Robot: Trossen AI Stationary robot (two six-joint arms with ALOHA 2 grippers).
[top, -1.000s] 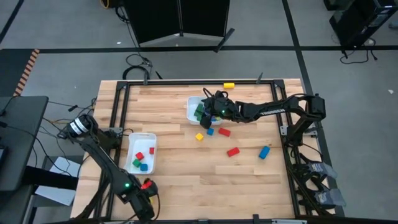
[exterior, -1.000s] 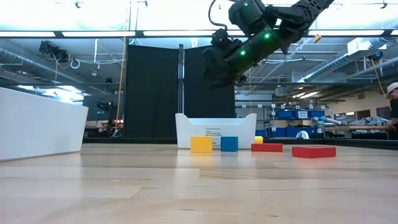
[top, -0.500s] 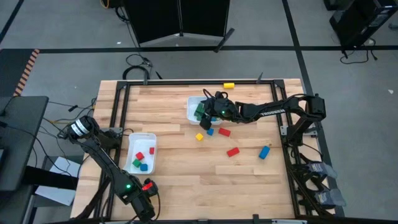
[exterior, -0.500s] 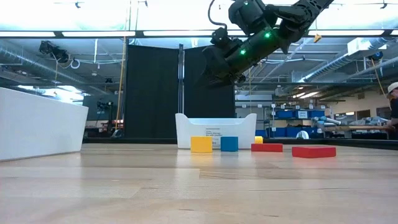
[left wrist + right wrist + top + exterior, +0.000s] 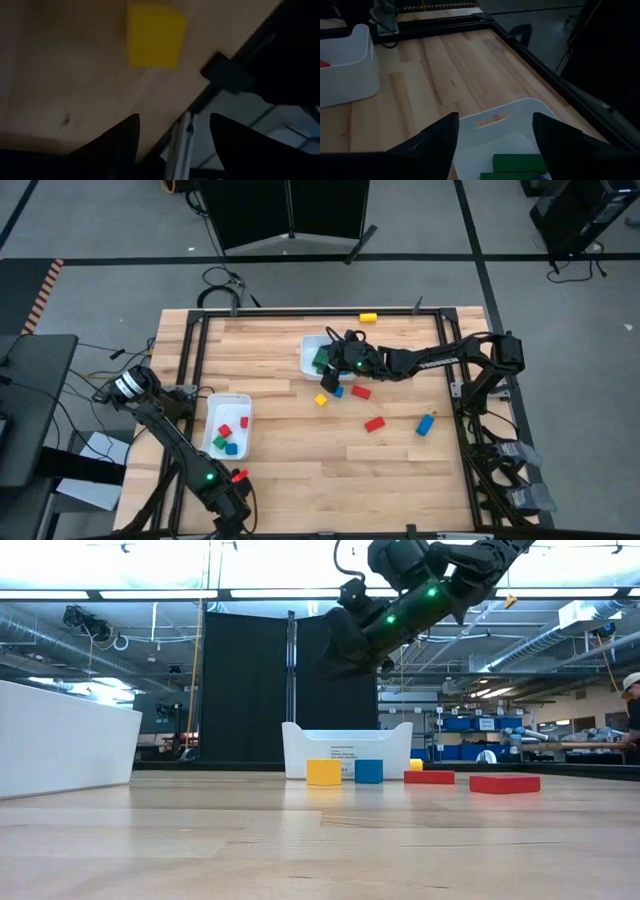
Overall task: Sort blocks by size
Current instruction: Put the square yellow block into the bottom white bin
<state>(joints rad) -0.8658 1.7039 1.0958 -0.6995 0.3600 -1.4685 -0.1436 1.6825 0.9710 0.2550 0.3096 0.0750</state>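
My right gripper [image 5: 331, 370] [image 5: 495, 117] hangs open and empty above the white tray [image 5: 308, 352] [image 5: 485, 120] at the table's middle, which holds green blocks [image 5: 517, 162]. On the table beside that tray lie a yellow cube [image 5: 320, 400], a blue cube [image 5: 338, 391], two red bars [image 5: 361, 392] [image 5: 375, 423] and a blue bar [image 5: 425, 424]. A second white tray [image 5: 213, 408] at the left holds small red, green and blue cubes. My left gripper [image 5: 228, 508] [image 5: 175, 120] is open and empty at the near left corner, near a yellow block [image 5: 152, 35].
Another yellow block [image 5: 368, 316] lies at the table's far edge. A black frame rail [image 5: 190, 360] runs around the tabletop. In the low view the middle tray [image 5: 346, 750] stands behind the yellow cube [image 5: 323, 772] and the blue cube [image 5: 369, 771].
My right gripper has barely moved, staying above the middle tray. The blocks have stayed where they were.
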